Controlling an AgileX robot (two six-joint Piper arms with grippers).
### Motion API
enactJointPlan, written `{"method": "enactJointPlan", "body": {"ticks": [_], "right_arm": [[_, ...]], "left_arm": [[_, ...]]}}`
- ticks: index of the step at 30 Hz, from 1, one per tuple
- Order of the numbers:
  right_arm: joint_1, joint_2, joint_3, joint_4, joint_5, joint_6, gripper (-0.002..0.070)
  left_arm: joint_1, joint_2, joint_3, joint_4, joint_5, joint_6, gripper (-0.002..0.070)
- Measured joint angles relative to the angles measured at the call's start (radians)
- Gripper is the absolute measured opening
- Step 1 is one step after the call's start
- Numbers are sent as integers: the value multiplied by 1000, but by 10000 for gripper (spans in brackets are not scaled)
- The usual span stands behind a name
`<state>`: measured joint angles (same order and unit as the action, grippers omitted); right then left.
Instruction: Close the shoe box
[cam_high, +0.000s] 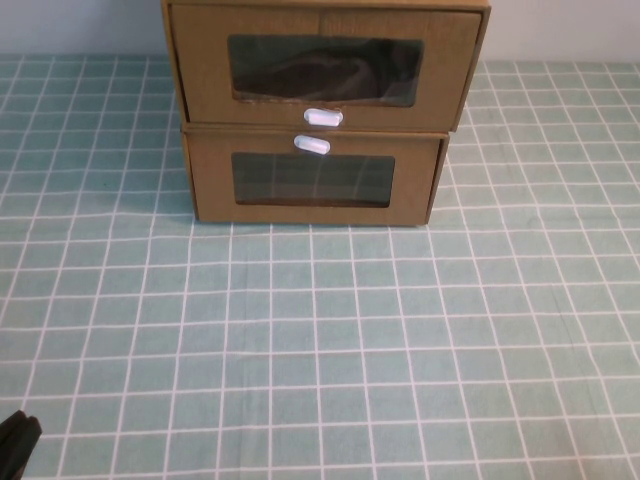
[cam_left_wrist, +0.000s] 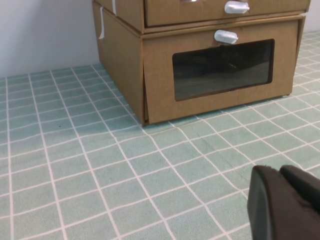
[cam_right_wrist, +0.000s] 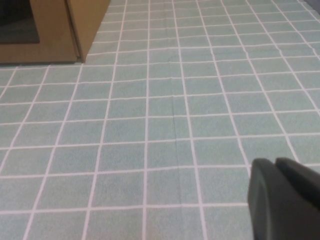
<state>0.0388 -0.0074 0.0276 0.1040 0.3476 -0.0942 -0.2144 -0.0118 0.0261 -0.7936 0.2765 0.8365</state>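
Your shoe box (cam_high: 322, 65) sits at 12 o'clock, stacked on the lower box (cam_high: 313, 178), drawer seemingly flush already. Left gripper (cam_left_wrist: 287, 202) at 7 o'clock, right gripper (cam_right_wrist: 285, 200) unseen overhead; both are closed

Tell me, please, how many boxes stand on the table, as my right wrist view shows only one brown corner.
Observer: Two, stacked. The shoe box sits on top of the lower box.
Operator: How do I tell them apart?
Observer: The shoe box's white pull tab is below its window, while the lower box's tab is above its window.
Operator: Where are the arms, please?
Observer: The left gripper is at the near left corner of the high view, far from both boxes. The right gripper is outside that view and appears only in your own picture, low over the checked tablecloth.
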Motion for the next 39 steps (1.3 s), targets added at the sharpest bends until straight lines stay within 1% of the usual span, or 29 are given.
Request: {"method": "enactJointPlan", "body": {"ticks": [7, 10, 12, 13, 14, 16, 18, 20, 22, 25, 28, 31, 39], "right_arm": [[0, 0, 0, 0, 1, -1, -12], [0, 0, 0, 2, 1, -1, -12], [0, 0, 0, 2, 1, -2, -12], [0, 0, 0, 2, 1, -2, -12], [0, 0, 0, 2, 1, -2, -12], [0, 0, 0, 2, 1, -2, -12], [0, 0, 0, 2, 1, -2, -12], [0, 0, 0, 2, 1, -2, -12], [0, 0, 0, 2, 1, -2, -12], [0, -2, 0, 2, 1, -2, -12], [0, -2, 0, 2, 1, -2, -12], [0, -2, 0, 2, 1, -2, -12], [0, -2, 0, 2, 1, -2, -12]], "left_arm": [[0, 0, 0, 3, 0, 2, -5], [0, 0, 0, 29, -47, 44, -5], [0, 0, 0, 89, -91, 36, -5], [5, 0, 0, 128, -115, -6, -5], [18, 0, 0, 204, -152, -75, -5], [53, 0, 0, 358, -213, -246, -5], [101, 0, 0, 541, -247, -443, -5], [140, 0, 0, 659, -232, -581, -5], [173, 0, 0, 719, -174, -664, -5], [207, 0, 0, 756, -48, -707, -5], [216, 0, 0, 765, 38, -720, -5], [217, 0, 0, 768, 69, -725, -5], [217, 0, 0, 769, 74, -732, -5]]}}
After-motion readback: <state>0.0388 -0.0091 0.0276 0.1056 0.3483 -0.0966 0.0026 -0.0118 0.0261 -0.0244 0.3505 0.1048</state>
